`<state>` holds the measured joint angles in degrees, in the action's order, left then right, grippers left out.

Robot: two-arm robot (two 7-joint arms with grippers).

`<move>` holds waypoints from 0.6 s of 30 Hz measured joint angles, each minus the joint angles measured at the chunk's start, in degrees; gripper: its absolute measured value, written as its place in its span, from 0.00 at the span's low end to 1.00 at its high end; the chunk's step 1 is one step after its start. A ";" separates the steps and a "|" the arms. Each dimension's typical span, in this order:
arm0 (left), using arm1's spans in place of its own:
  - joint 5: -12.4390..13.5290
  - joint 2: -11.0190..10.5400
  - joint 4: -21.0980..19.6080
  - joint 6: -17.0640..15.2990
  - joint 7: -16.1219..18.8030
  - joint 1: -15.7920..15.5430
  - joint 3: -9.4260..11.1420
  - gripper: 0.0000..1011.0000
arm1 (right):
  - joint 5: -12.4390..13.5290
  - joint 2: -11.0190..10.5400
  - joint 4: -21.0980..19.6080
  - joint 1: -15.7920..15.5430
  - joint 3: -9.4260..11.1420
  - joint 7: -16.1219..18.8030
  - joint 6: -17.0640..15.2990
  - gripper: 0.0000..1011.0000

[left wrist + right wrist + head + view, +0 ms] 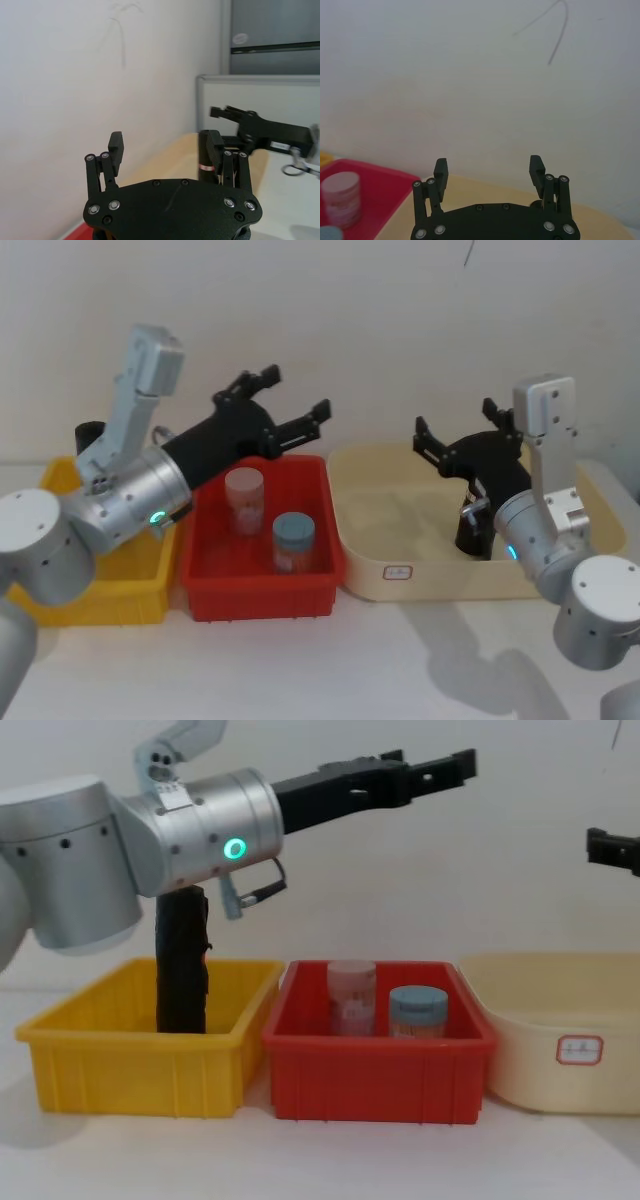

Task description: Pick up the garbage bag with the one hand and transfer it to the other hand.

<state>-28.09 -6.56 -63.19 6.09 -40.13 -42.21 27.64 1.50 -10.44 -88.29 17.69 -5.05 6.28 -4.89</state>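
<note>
The garbage bag (pixel 476 536) stands upright inside the cream tub (pixel 440 580). The right gripper (pixel 456 420) hangs above the tub, jaws open. The left gripper (pixel 295 390) is left of the tub, jaws open.

Finding no legible text anywhere. Showing a white, red-framed label (pixel 580 1049) on the front of the cream tub (pixel 520 1065), its marks too small to make out. Carrying a white-and-red band (pixel 205 167) around the garbage bag (pixel 203 150), lettering unclear. Bearing blurred pinkish print on the jar (pixel 340 206).
</note>
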 joint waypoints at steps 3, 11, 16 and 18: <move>1.06 -1.56 -3.84 0.74 3.00 2.10 -0.82 0.99 | 0.00 0.18 -0.98 -0.76 -0.50 0.60 -0.52 0.99; 3.44 -5.29 -11.79 2.06 8.66 7.23 -3.11 0.99 | -0.29 0.70 -3.76 -2.99 -2.50 2.09 -1.82 0.99; 4.49 -7.27 -15.86 2.76 11.18 10.23 -4.55 0.99 | -0.62 0.75 -5.46 -4.56 -4.18 3.00 -2.50 0.99; 4.61 -7.87 -17.10 3.03 11.84 11.25 -5.09 0.99 | -0.81 0.64 -6.12 -5.26 -4.96 3.51 -2.83 0.99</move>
<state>-23.48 -14.43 -80.29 9.12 -28.29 -30.96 22.55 0.70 -9.80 -94.41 12.43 -10.00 9.78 -7.72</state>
